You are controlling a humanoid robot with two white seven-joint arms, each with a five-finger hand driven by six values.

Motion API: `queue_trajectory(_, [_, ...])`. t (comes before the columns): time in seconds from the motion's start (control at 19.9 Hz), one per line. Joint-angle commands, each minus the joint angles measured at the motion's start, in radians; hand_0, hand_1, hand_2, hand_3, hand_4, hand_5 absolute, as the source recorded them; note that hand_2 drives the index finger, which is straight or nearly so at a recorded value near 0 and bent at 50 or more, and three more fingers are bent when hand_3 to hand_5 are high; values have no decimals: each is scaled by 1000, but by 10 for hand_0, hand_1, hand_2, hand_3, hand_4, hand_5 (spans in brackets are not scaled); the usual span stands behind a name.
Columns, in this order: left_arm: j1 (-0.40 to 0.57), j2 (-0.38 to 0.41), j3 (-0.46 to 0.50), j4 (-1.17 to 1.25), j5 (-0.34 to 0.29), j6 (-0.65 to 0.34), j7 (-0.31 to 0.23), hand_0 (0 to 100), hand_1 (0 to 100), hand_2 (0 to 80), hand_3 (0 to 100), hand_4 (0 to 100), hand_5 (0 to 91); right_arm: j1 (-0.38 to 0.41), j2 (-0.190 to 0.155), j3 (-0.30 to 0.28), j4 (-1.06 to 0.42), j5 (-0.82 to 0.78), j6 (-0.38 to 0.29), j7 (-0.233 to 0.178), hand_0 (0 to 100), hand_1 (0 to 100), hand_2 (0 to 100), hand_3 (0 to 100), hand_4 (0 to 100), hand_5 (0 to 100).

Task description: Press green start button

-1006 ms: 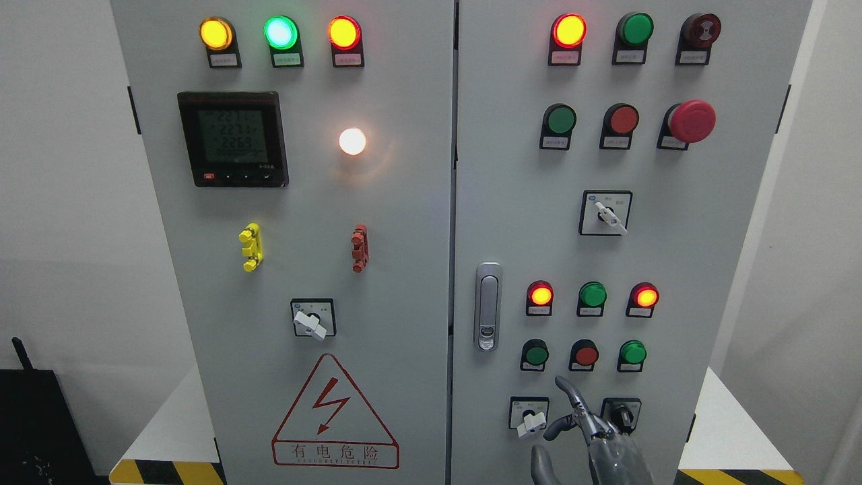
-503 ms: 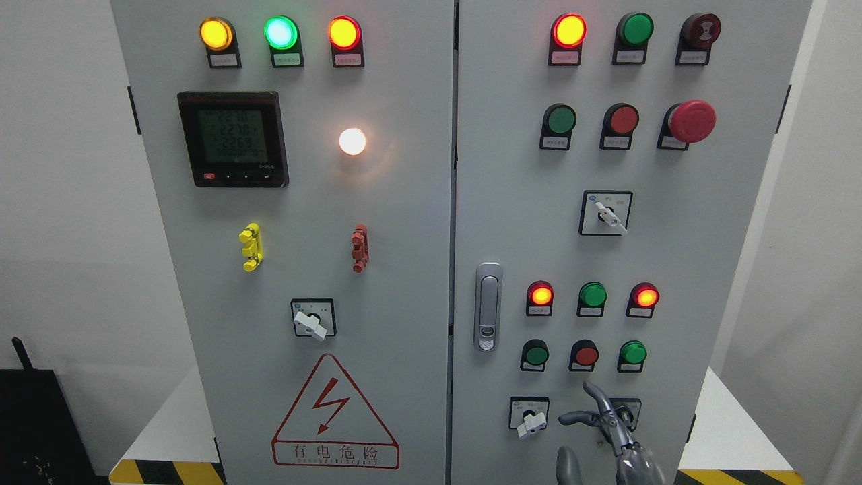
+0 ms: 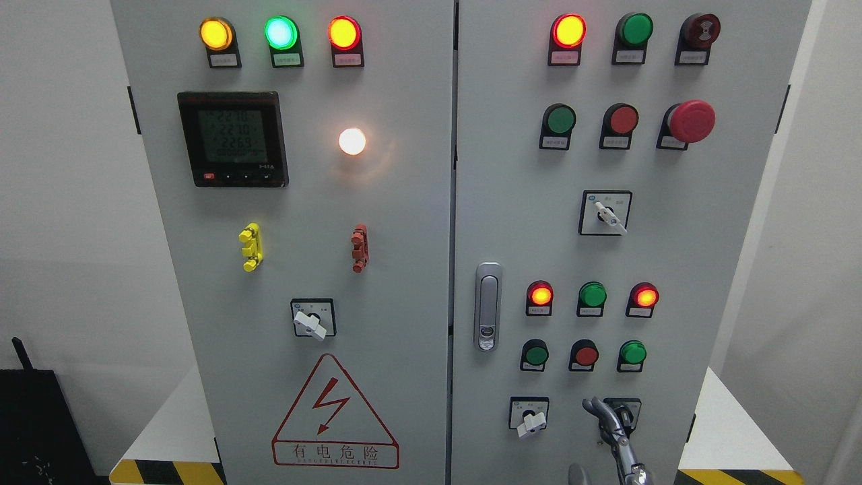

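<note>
The cabinet is pale grey. Its top lamps glow yellow, green and orange-red. The meter is black with a grey-green screen. The warning triangle is red-outlined with a red bolt. The mushroom button is red. The lower buttons are green, red, green. The floor stripes are yellow and black.

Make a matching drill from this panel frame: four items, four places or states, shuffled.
Items:
1. meter
2. mushroom button
3. warning triangle
4. handle

Places or states:
A. upper right of the right door, red
B. left edge of the right door, silver, upright
C. upper left of the left door, screen lit
D. bottom of the left door, red outline with a bolt

Pairs: 1-C, 2-A, 3-D, 4-B
</note>
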Motion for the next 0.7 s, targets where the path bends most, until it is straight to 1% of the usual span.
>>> queue_trajectory(0.0, [0, 0, 0, 0, 0, 0, 0, 120, 556, 0, 0, 0, 0, 21, -2, 52, -27, -98, 1, 23, 338, 145, 0, 0, 0, 0])
queue_trajectory(0.25, [0, 0, 0, 0, 0, 0, 0, 120, 556, 0, 0, 0, 0, 22, -4, 55, -27, -129, 23, 25, 282, 138, 0, 0, 0, 0])
queue_trajectory(0.65, [0, 0, 0, 0, 0, 0, 0, 120, 556, 0, 0, 0, 0, 15, -5, 54, -27, -131, 38, 25, 249, 139, 0, 0, 0, 0])
